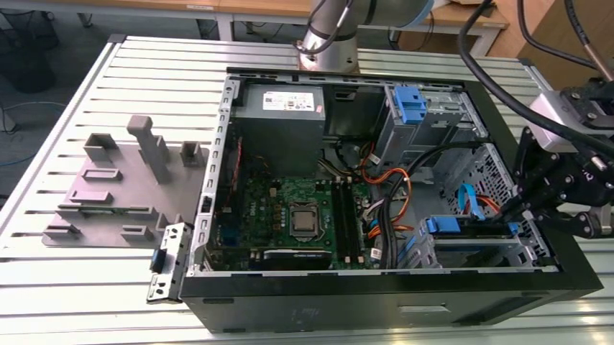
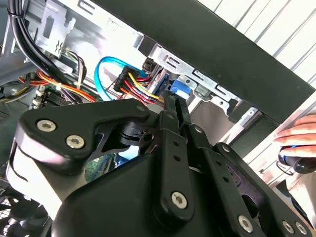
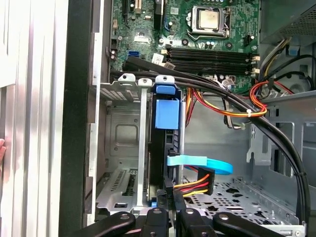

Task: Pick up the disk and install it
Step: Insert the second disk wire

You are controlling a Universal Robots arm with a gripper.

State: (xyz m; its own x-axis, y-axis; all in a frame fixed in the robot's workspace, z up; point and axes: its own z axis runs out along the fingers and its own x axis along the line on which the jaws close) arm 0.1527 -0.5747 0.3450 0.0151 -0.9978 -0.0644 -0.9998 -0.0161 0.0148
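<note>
The disk [image 3: 167,114] stands on edge in the metal drive cage [image 3: 118,133] inside the open PC case [image 1: 384,310]. Its blue caddy tab faces the motherboard [image 1: 287,205]. In the exterior view the disk [image 1: 444,224] sits at the case's near corner on that view's right, w/ the cage wall just beside it. A light-blue data cable [image 3: 207,164] curves off beside the disk's far end. A connector w/ red, yellow & black wires [image 3: 198,186] sits just under that cable.

The gripper [image 3: 168,200] is at that same end of the disk, right against the caddy edge. Can't tell if it's clamped on something, or whether it's actually touching. In the exterior view the gripper [image 1: 523,212] hangs over the case's right wall, angled in toward the cage. In the second wrist view its black linkage [image 2: 170,98] points at the blue caddy & the wire bundle.

Further out: CPU [image 1: 305,221] mid-board, grey power-supply box [image 1: 280,100] at the case's far side. A bare blue bracket [image 1: 410,105] sits in the upper bay near the far right corner.

The case lies on a slatted aluminium table [image 1: 144,65]. A grey fixture [image 1: 115,187] w/ upright posts sits near the table's edge at the exterior view's left, well apart from the case opening. A person's hand [image 2: 302,140] rests on the table just outside the case wall.
</note>
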